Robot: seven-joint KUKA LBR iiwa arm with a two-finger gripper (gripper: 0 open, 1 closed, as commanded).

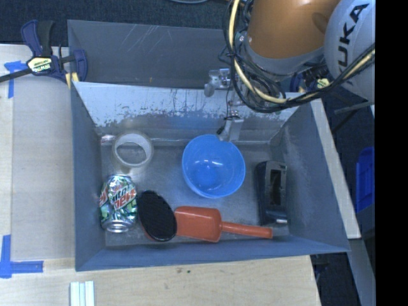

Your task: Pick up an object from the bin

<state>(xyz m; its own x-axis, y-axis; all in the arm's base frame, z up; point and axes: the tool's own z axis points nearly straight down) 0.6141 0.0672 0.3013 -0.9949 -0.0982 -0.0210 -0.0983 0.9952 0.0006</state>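
The gripper (228,127) hung at the upper rim of the blue bowl (213,169) near the frame's centre; whether it was clenched or released could not be told. A black dispenser (272,193) lay just right of the bowl.

Grey bin (191,101), bowl (213,166), can (118,203), brush (157,215), scoop (210,225), tape roll (132,150)

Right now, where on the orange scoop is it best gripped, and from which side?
Probably the slim handle, taken from straight above and closed across its width. The orange scoop lies flat along the bin's near wall; its broad head abuts the black oval brush, while the handle has bare floor beside it.
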